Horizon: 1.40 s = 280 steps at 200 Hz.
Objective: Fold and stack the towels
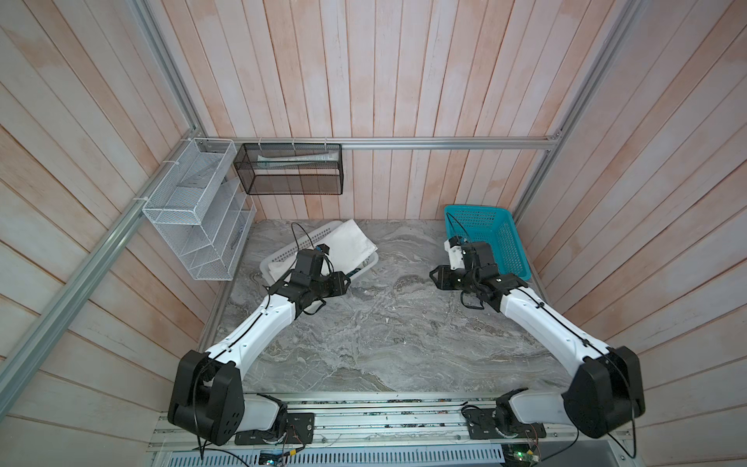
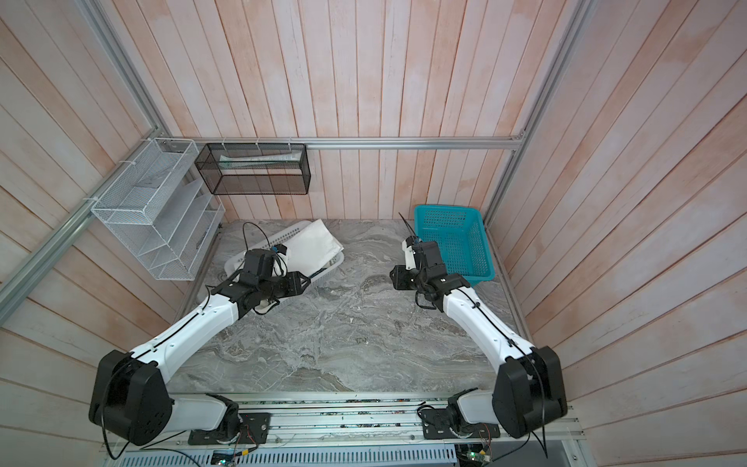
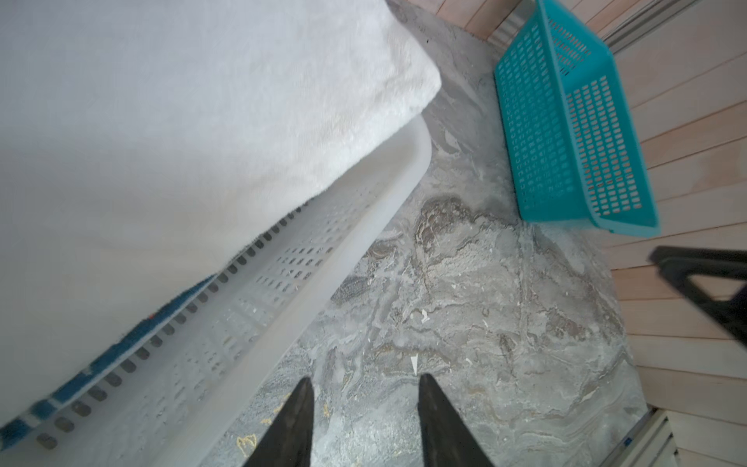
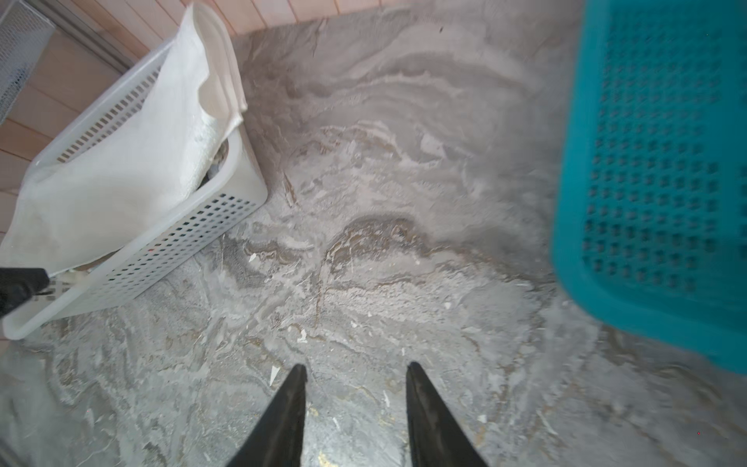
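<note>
We found the large white towel (image 1: 355, 242) lying across the white basket (image 3: 364, 226) at the back left of the table (image 1: 384, 335), with a blue towel (image 3: 129, 337) beneath it. The left gripper (image 3: 365, 382) and right gripper (image 4: 356, 366) each hung over the marble with jaws apart, holding nothing. The teal basket (image 1: 479, 209) sat at the back right.

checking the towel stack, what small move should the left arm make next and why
Probably nudge the white towel squarer into the white basket: it lies askew over the rim, the teal basket looks empty, and the left end effector nearby is open and empty.
</note>
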Each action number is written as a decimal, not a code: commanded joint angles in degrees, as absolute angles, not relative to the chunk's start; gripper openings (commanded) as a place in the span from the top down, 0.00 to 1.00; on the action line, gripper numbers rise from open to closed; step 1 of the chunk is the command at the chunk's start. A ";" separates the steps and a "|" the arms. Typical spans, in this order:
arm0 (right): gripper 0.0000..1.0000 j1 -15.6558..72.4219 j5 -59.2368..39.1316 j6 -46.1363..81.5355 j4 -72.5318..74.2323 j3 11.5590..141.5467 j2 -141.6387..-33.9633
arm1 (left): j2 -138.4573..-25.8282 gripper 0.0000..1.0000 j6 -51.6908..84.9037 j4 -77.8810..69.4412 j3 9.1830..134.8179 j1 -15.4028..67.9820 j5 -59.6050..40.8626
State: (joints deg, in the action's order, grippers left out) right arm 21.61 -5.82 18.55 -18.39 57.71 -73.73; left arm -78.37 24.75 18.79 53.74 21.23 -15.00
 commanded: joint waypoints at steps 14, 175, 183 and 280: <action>0.39 21.38 10.77 17.31 -11.45 45.88 -59.24 | -71.59 0.57 22.21 6.68 42.22 24.88 -13.82; 0.02 6.42 24.61 9.40 34.95 -0.35 -36.86 | -69.02 0.00 28.76 -30.32 19.10 3.63 -0.23; 0.02 5.22 23.31 9.24 37.41 -0.35 -38.94 | -71.00 0.00 29.29 -31.08 20.24 2.07 -1.71; 0.02 -2.02 13.70 8.85 61.15 4.69 -65.59 | -81.21 0.00 10.82 -24.99 32.70 -5.74 -7.54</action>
State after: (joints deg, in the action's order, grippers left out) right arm -0.05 16.82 7.86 51.79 3.31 -62.98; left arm -80.55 18.46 -22.96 34.50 -4.49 -7.57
